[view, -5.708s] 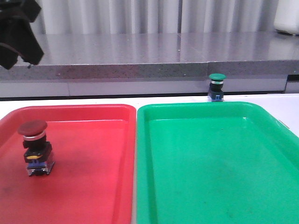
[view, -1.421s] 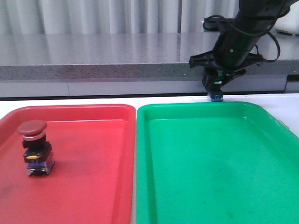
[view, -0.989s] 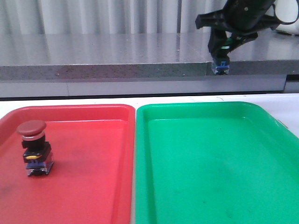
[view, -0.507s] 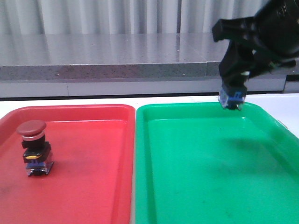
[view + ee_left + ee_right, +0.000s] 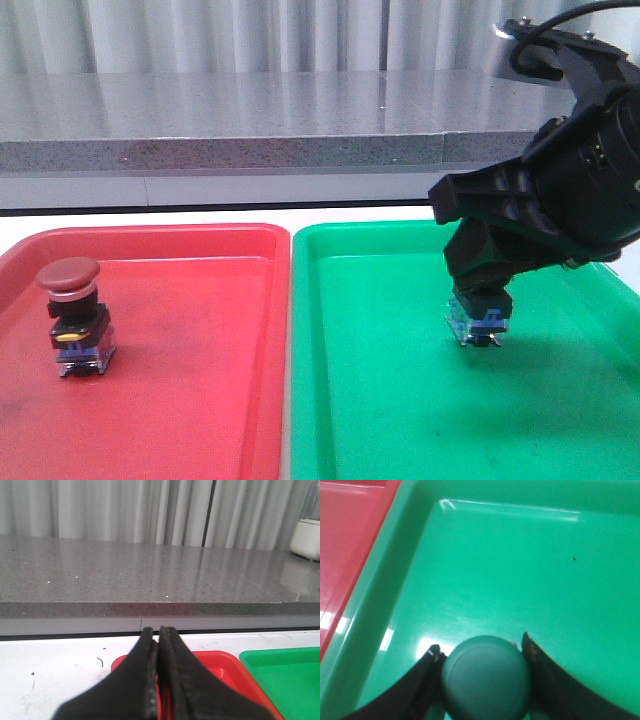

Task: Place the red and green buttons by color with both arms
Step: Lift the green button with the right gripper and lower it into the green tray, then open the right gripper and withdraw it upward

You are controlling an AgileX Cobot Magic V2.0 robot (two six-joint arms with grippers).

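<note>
Holding the green button by its cap, right gripper clamped, low over the middle of the green tray. Probably light, rigid, top-heavy; best gripped under the cap.

- A red tray lies on the left of a white table; its floor shows dark smudges.
- A green tray lies on the right, its long side just beside the red tray's, with only a thin gap between.
- Both trays have raised, rounded rims and glossy floors.
- Behind the table runs a grey speckled counter, with a paler strip below its front edge.
- Whitish pleated curtains hang behind the counter.
- A white vessel stands on the counter's far right end; what it is cannot be told.
- The table in the left wrist view carries small dark scuffs.
</note>
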